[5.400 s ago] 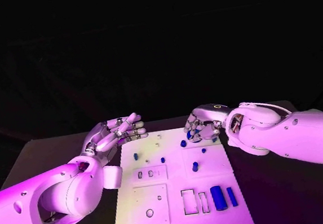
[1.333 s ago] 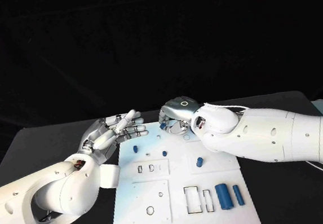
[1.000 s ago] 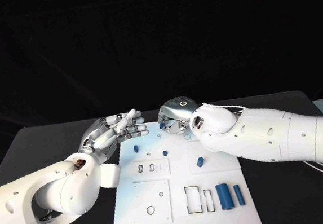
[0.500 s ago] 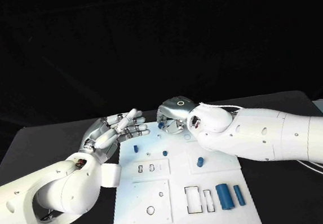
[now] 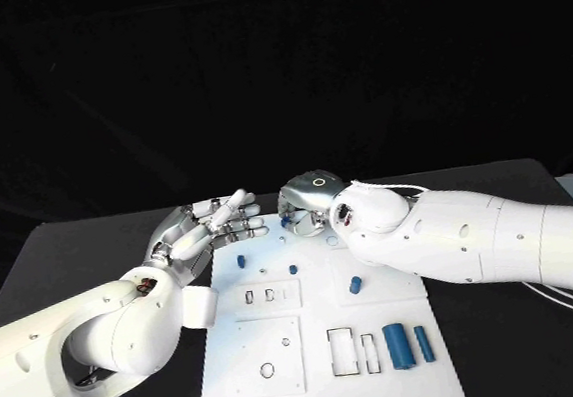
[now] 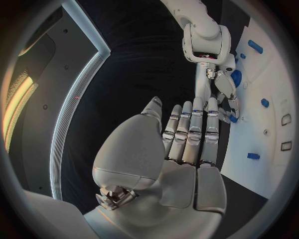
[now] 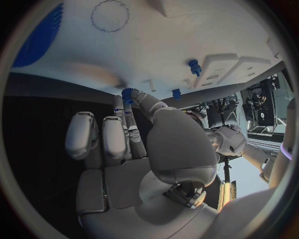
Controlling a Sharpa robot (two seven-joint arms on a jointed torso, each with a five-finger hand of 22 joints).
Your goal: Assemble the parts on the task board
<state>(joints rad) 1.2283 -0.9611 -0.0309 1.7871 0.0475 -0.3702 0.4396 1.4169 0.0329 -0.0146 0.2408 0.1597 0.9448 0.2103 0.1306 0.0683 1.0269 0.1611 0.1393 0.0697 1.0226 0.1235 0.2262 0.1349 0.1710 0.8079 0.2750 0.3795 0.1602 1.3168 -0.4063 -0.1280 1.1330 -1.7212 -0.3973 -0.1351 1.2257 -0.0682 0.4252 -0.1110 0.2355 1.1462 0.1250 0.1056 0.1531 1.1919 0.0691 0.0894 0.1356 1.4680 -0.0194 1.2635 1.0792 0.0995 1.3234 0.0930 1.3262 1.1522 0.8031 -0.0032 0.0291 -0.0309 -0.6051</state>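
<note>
The right hand (image 5: 306, 208) pinches a small blue part (image 7: 127, 94) at the far edge of the white task board (image 5: 331, 394). The left hand (image 5: 208, 228) is beside it, fingers straight, holding nothing. Other blue parts (image 5: 398, 346) lie on the board. The right arm hides some of the board.

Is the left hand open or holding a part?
Open: the left hand has its fingers stretched straight and holds nothing, beside the white board.

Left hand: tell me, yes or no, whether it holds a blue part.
No. The left hand is empty, its fingers straight and side by side, beside the task board.
</note>
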